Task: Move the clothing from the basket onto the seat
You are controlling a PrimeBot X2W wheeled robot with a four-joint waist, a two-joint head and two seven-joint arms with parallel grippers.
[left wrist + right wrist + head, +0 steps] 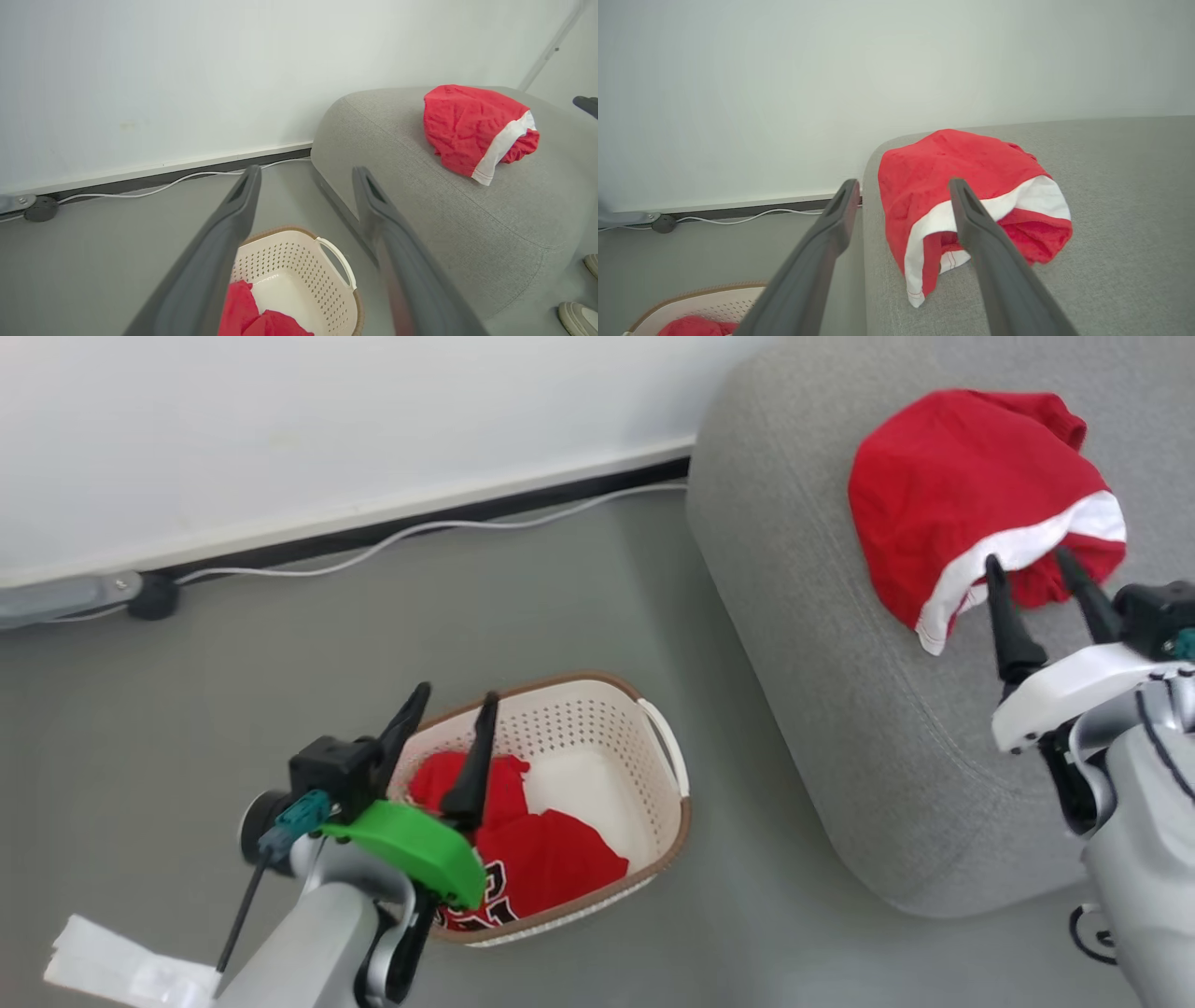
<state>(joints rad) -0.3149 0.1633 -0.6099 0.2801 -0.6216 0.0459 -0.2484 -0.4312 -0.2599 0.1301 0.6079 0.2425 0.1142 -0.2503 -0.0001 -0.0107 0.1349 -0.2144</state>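
Far left: white wall (pixel 280 429), with a white cable (pixel 420 530) along its base on the grey floor (pixel 187 709). The cable meets a dark round puck (pixel 154 597) near the left edge.

Left gripper (pixel 458 693): fingers apart, nothing between them. It hangs over the left end of the basket (pixel 667 775), tips pointing far. Contact with the cloth below: cannot tell.

Basket: on the floor, just left of the seat, with a gap between them. Cream perforated walls, brown rim, white handle on the right side. Red jersey (pixel 551 863) is crumpled in the near-left half. Black-white numerals show at its near edge, partly hidden behind the left gripper's body. The right part of the basket bottom is bare.

Seat (pixel 840 709): light grey, rounded corner toward the basket, seam along the edge.

White-banded garment (pixel 952 495): red, bunched, lying on top of the seat near its left end, band on the near-right side. Fully out of the basket.

Right gripper (pixel 1028 557): fingers apart, empty, tips at the near edge of the white-banded garment, over the band. Touching or not: cannot tell.

Far right, left wrist view: two pale shoes (pixel 579 317) on the floor beside the seat.
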